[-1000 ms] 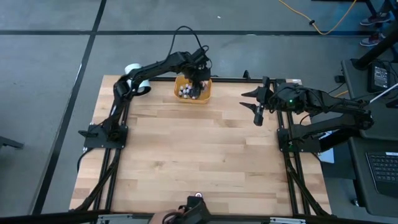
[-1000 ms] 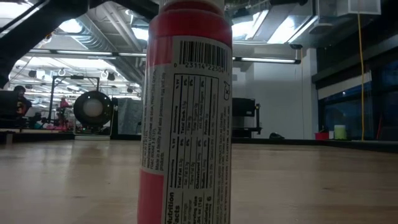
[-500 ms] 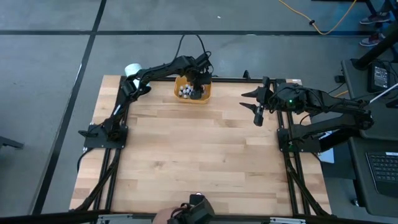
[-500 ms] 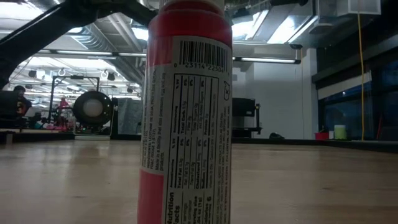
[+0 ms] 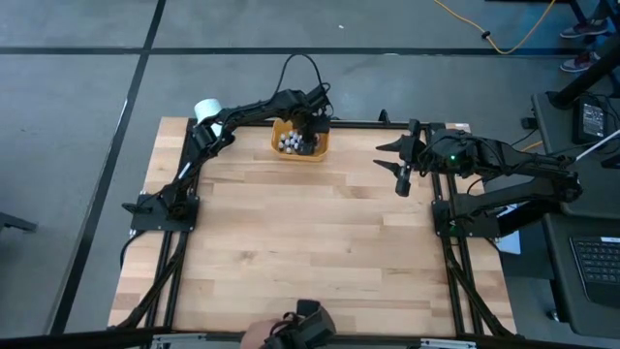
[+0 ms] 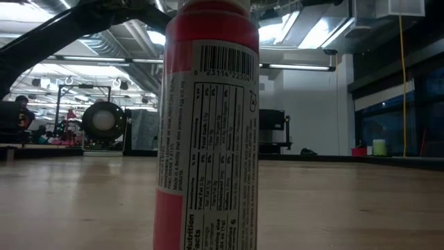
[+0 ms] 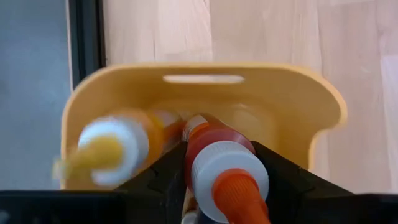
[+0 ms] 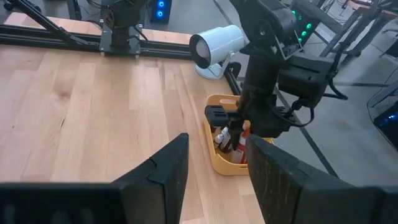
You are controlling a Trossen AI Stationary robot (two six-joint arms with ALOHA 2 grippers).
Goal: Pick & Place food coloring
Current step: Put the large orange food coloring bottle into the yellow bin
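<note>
Fingers of your left gripper (image 7: 217,171) clamp a red-bodied food coloring bottle (image 7: 219,163), white collar and orange tip, down inside the yellow bin (image 5: 300,142) at the table's 12 o'clock. You're lowering it; next, let it go. Your right gripper (image 8: 214,168) waits at 3 o'clock, fingers apart.

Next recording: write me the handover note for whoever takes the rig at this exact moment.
Left tool: in the yellow bin at the table's far edge, shut on a red bottle with an orange tip.
Right tool: open, empty, waiting by the right edge.
Things: other small bottles lie in the bin; one red bottle stands near the front edge.
Done: one bottle gripped.
Left: place it.
</note>
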